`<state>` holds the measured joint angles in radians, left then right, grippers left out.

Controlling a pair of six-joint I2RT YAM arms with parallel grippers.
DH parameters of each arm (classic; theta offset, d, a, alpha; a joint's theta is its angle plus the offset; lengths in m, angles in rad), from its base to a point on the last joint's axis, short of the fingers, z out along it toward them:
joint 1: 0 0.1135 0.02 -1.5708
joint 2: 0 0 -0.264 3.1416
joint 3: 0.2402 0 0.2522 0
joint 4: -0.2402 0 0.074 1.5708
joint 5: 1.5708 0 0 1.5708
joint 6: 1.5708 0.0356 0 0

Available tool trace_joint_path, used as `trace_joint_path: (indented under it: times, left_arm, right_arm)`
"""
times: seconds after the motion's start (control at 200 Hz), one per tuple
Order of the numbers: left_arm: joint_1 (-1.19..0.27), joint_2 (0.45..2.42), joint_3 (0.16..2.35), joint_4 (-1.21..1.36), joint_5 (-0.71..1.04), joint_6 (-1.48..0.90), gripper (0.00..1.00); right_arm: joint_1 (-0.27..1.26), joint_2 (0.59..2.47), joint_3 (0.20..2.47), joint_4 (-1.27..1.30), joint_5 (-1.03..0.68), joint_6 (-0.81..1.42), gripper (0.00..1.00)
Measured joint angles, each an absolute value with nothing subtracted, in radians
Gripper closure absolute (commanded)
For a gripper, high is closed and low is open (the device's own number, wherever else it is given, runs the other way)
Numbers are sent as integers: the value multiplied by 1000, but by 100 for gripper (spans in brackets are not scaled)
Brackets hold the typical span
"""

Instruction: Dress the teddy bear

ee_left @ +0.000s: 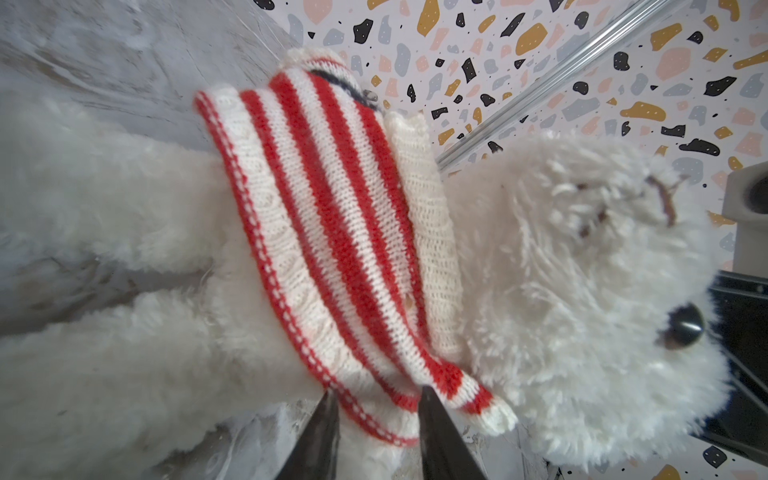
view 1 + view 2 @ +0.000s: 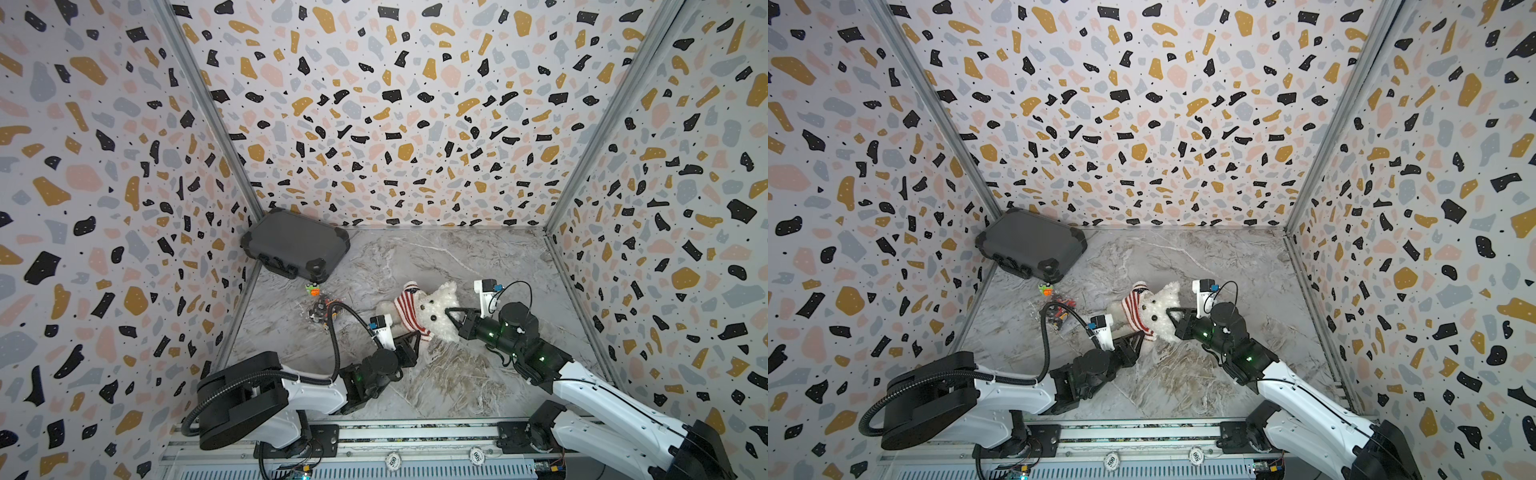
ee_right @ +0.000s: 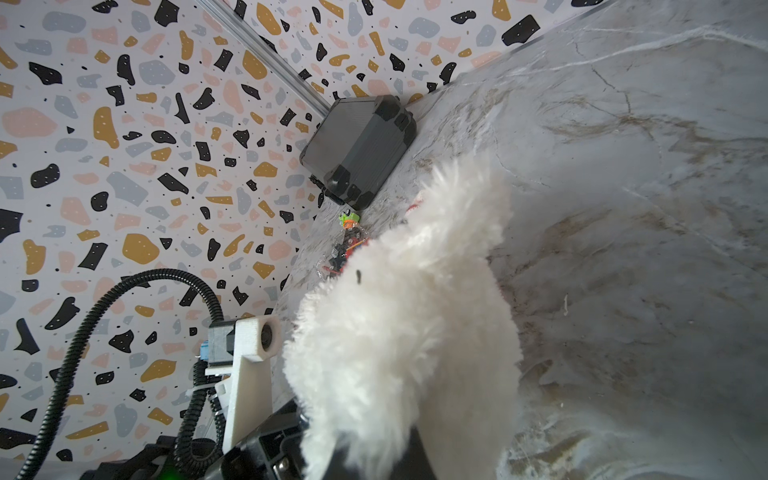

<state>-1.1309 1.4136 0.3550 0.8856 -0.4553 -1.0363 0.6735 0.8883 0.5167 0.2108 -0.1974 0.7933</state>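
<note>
**Now the bear is held up between the two tools, sweater round its middle**

Held up roughly over the middle of the marble desk (image 2: 457,257) is the teddy bear (image 2: 438,311) (image 2: 1158,311), its head toward the right arm's side and its legs toward the left arm's. The red-and-white striped sweater (image 2: 409,307) (image 2: 1136,309) sits round its body between the head and the bare white legs. In the left wrist view the sweater (image 1: 332,232) is a band below the bear's head (image 1: 582,270), and one small sleeve end looks flat beside the chin.

The left tool (image 2: 417,334) (image 1: 376,395) is at the sweater's lower edge. Its two dark fingers stand a narrow gap apart, the hem crosses that gap, and nothing is pinched.

The right tool (image 2: 451,318) (image 2: 1172,316) is closed tight on the white fur of the bear's head. In the right wrist view the fur (image 3: 395,332) bulges out from between the fingers and hides their tips.

Well apart from the bear, a dark hard case (image 2: 295,245) sits in the far corner on the left arm's side. A small green-and-orange toy (image 2: 312,289) and a clear bag of small parts (image 2: 322,309) lie just in front of it.
</note>
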Motion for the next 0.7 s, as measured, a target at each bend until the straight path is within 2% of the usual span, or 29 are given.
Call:
trace_joint_path:
  times: [0.385,0.701]
  left_arm:
    - [-1131,1456,413,868,-458,-1040,72]
    - [-1131,1475,418,845,-466,-1056,72]
  right_arm:
    - [672,897,517,221,-197,790,100]
    - [672,903,517,228,-197,783,100]
